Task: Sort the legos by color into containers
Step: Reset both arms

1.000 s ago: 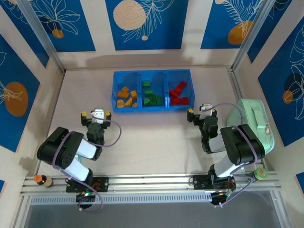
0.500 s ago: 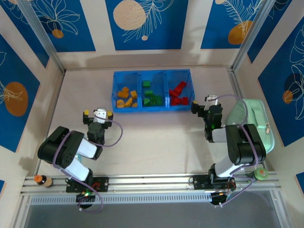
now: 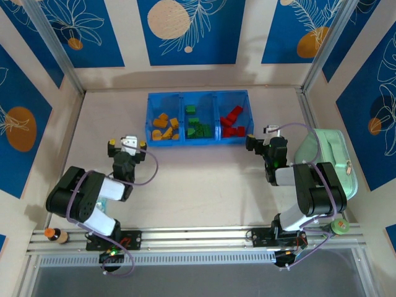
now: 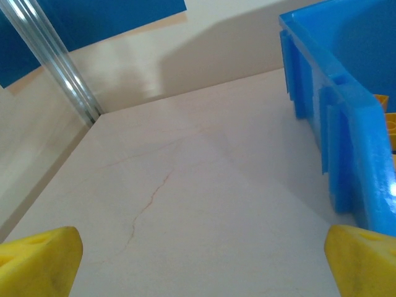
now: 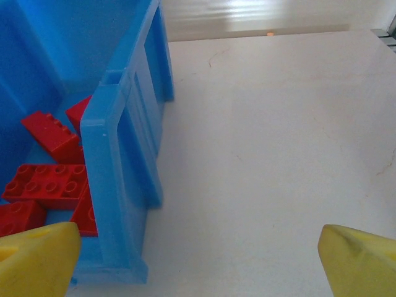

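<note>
Left hand [image 3: 127,146], open and empty, has crept slightly farther toward the left end of the containers [image 3: 167,100], where orange, green and red legos [image 3: 198,128] lie sorted. Right hand [image 3: 261,140], open and empty, has swung beside the red compartment, so the sorting looks finished.

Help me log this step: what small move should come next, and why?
Probably draw both arms back to rest: orange legos, green legos and red legos each lie in their own compartment of the blue tray, and the left gripper and right gripper stand open, holding nothing.
</note>
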